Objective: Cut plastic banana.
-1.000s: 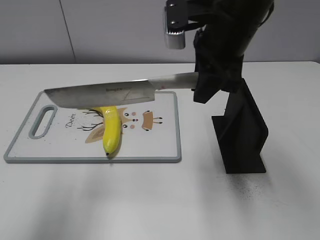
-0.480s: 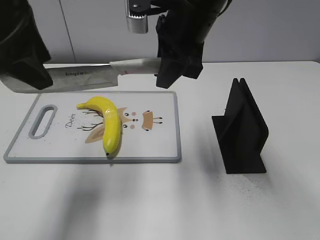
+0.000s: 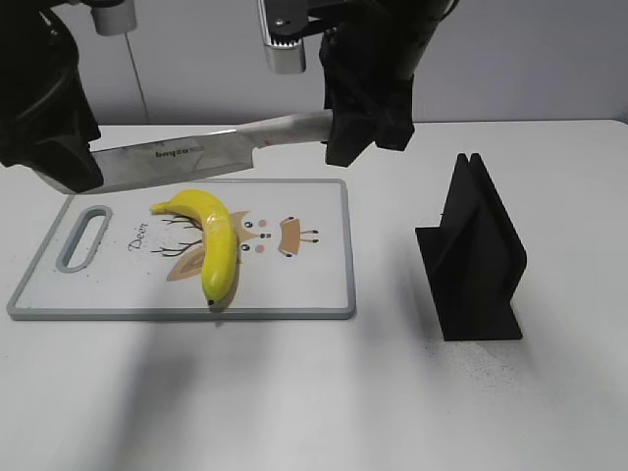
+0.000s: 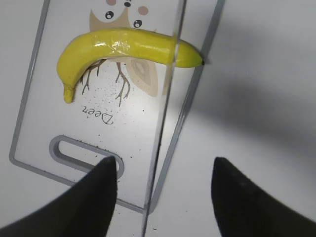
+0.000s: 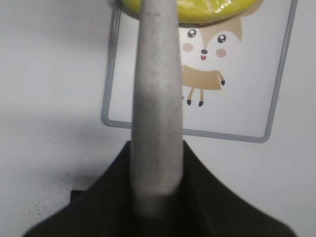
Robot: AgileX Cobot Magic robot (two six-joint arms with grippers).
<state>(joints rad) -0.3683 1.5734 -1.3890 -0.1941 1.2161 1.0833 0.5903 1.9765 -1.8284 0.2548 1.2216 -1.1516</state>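
Note:
The plastic banana lies on the cutting board, its dark tip toward the board's front edge. My right gripper is shut on the grey handle of a large knife, and holds it in the air over the board's far edge, blade pointing left. My left gripper is open at the blade's tip end. In the left wrist view the blade runs edge-on between the open jaws, above the banana. The right wrist view shows the handle in the jaws and the banana beyond.
A black knife stand stands on the white table to the right of the board. The board carries a deer drawing and a handle slot at its left end.
The right gripper has carried the knife left from beside the stand to above the board's far edge. The left arm has come in at the left, around the blade's tip end.

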